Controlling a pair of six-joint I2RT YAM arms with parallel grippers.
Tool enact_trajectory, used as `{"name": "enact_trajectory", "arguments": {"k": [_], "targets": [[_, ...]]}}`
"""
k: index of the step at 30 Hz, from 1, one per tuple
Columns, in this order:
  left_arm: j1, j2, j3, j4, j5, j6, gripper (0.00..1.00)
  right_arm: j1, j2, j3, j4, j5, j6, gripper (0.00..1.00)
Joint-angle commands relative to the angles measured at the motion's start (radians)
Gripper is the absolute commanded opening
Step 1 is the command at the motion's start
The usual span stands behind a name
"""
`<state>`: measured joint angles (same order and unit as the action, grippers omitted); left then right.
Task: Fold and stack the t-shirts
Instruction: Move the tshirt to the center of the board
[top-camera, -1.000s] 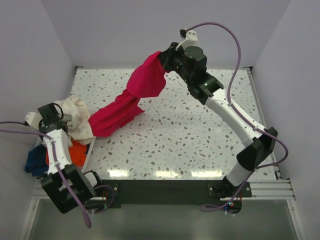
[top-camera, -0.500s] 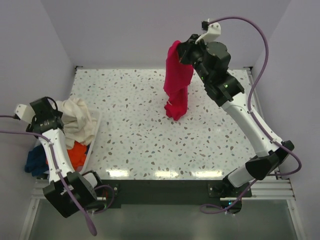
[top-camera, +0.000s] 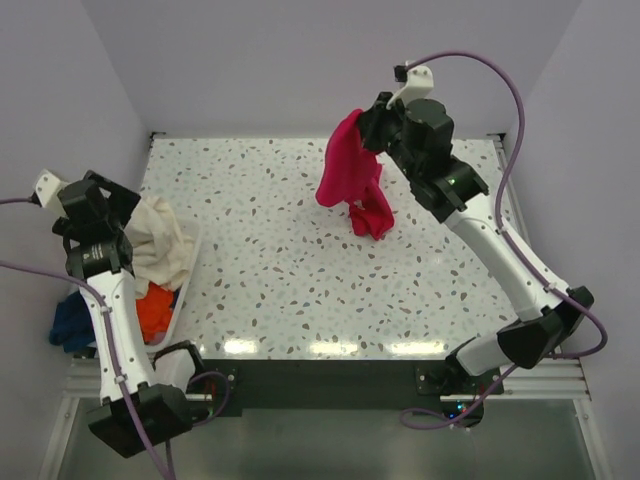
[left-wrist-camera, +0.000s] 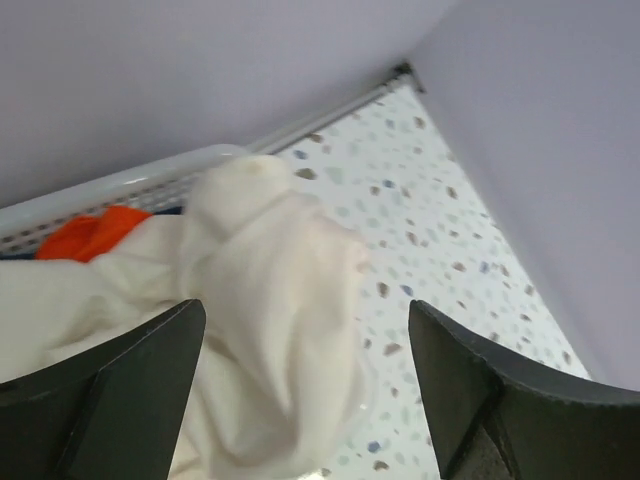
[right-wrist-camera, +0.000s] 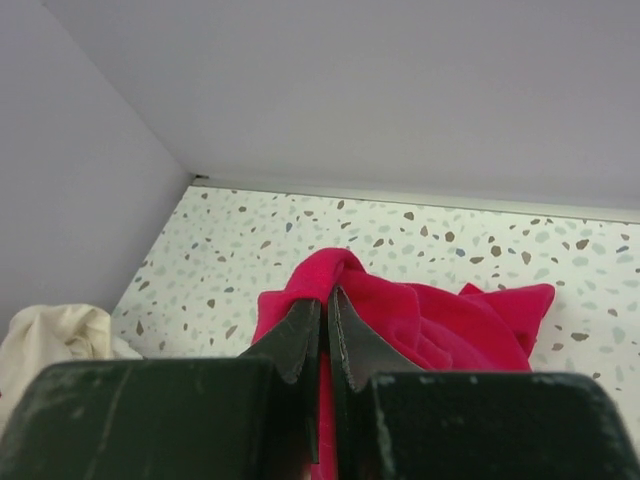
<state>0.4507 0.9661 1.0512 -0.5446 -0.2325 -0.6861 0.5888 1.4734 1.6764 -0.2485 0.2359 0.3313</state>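
Observation:
The crimson red t-shirt hangs bunched in the air over the back middle of the table, its lower end near or on the surface. My right gripper is shut on its top fold; in the right wrist view the jaws pinch a ridge of the red cloth. At the far left my left gripper is open and holds nothing. It hovers over the cream white t-shirt. The orange t-shirt lies under the cream one. The dark blue t-shirt lies left of that.
A white bin at the table's left edge holds the heaped shirts; its rim shows in the left wrist view. Walls close in the table at the back and on both sides.
The right arm has carried the red t-shirt right, so it now hangs instead of stretching toward the bin. The left gripper has opened and risen.

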Motion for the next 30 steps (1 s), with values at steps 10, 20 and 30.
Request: {"name": "enact_trajectory", "arguments": {"k": [10,20,30], "targets": [[-0.384,0.045,0.099,0.239,0.259,0.045,0.85,0.003,-0.082,0.304,-0.029,-0.225,0.054,0.00],[-0.765,0.197,-0.048,0.354,0.159,0.020,0.83,0.003,-0.002,0.448,-0.120,-0.087,-0.046,0.00],[-0.817,0.290,-0.240,0.445,0.173,-0.015,0.80,-0.156,0.163,0.148,-0.170,-0.058,0.001,0.00]]}}
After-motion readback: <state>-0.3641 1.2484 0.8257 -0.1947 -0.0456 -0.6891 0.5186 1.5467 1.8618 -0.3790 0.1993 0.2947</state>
